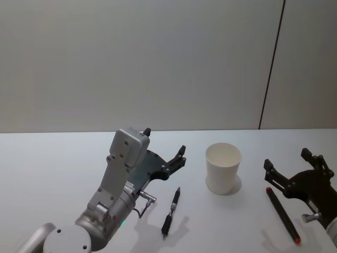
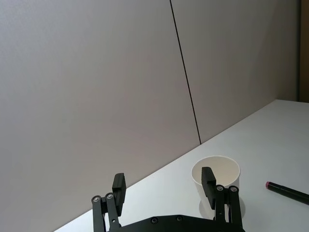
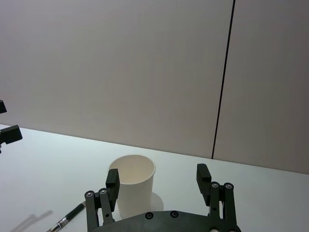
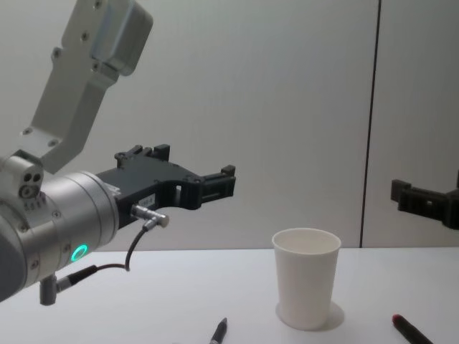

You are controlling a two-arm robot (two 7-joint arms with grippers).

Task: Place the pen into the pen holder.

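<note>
Black left tool [image 1: 165, 140] spread wide, empty, raised near pen [image 1: 171, 211]; right tool [image 1: 286, 158] likewise.

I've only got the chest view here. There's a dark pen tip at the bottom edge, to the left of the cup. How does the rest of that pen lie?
Observer: The head view shows the whole black pen lying flat on the table, running roughly front to back. It is apart from the paper cup, to the cup's left and nearer the robot.
Operator: From the side I can't judge the hands. Is either one holding anything?
Observer: No. The wrist views show the left hand and the right hand both open, with nothing between their fingers.
</note>
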